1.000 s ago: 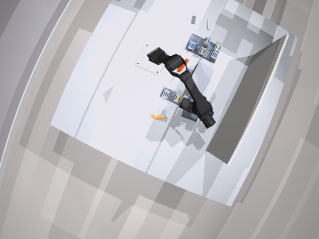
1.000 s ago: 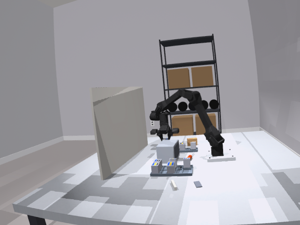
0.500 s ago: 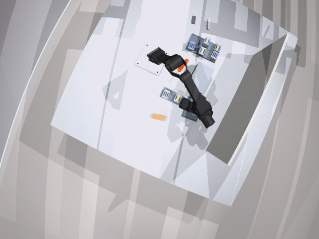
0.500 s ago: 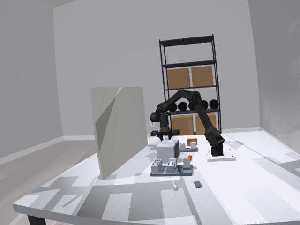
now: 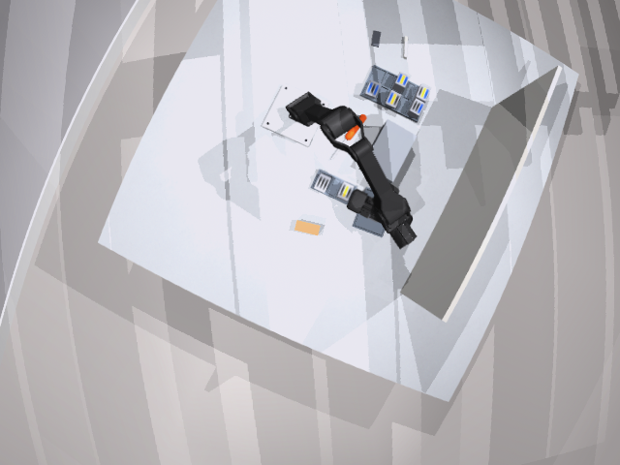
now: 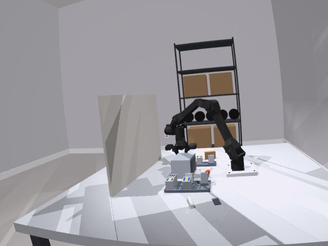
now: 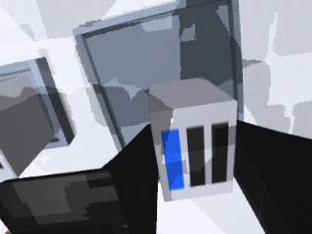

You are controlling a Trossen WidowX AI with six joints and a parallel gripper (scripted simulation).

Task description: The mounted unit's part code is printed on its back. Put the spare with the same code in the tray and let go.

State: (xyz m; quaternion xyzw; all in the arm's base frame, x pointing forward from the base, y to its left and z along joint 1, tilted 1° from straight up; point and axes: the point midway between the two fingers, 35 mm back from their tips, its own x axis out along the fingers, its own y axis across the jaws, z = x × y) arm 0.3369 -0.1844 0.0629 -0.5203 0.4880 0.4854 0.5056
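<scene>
My gripper [image 7: 182, 126] [image 6: 181, 151] is shut on a grey spare [image 7: 197, 158] with one blue and two black stripes. It holds the spare upright above the table, beside the blue-grey tray [image 7: 122, 63] [image 5: 369, 225], whose visible floor is bare. The spare is hidden in the top and exterior views. A small rack [image 6: 206, 164] [image 7: 59, 104] next to the tray holds two grey units. The large rack [image 5: 378, 76] [image 6: 185, 190] holds several striped units. A grey housing [image 5: 395, 144] [image 6: 180, 168] stands between the racks. The mounted unit's printed code cannot be seen.
A tall pale panel [image 5: 465, 185] [image 6: 135, 140] stands beyond the housing. An orange block [image 5: 307, 228] [image 6: 209, 155] is near the small rack. An orange-handled tool [image 5: 353, 132] [image 6: 207, 171] lies by the housing. A dark chip [image 5: 376, 39] [image 6: 216, 201] and white piece [image 5: 405, 46] [image 6: 189, 202] lie beyond the large rack.
</scene>
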